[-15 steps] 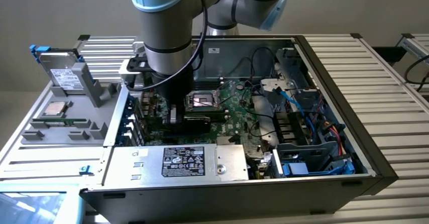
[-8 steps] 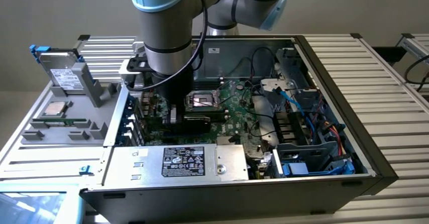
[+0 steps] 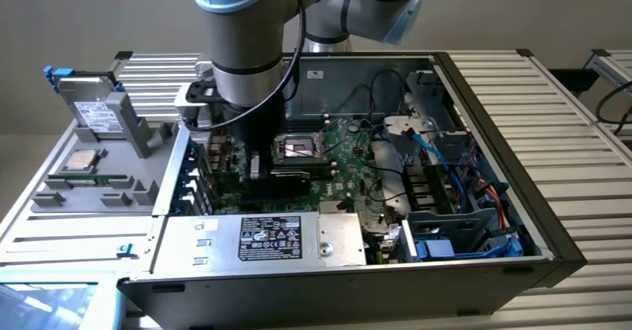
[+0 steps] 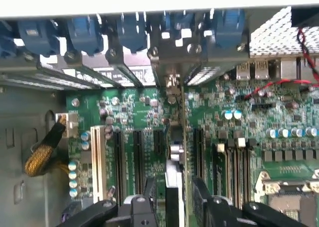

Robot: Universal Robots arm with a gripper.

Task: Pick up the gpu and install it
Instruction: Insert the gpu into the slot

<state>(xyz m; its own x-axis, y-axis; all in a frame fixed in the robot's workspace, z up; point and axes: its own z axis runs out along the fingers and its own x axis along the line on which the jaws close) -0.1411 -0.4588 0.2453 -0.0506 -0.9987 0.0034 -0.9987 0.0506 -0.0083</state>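
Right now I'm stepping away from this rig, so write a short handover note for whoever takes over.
End effector: lowered inside the open PC case, part open around the gpu, which stands edge-on over the motherboard.
Gpu: lined up along the expansion slots, its end bracket at the rear slot openings; whether it is seated cannot be told.
Done: gpu picked up and brought into the case.
Left: confirm seating.
Nearby: the silver drive stands in the grey tray at the exterior view's left.

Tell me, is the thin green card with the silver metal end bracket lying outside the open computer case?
No, the gpu stands edge-on over the green motherboard, between the gripper fingers.
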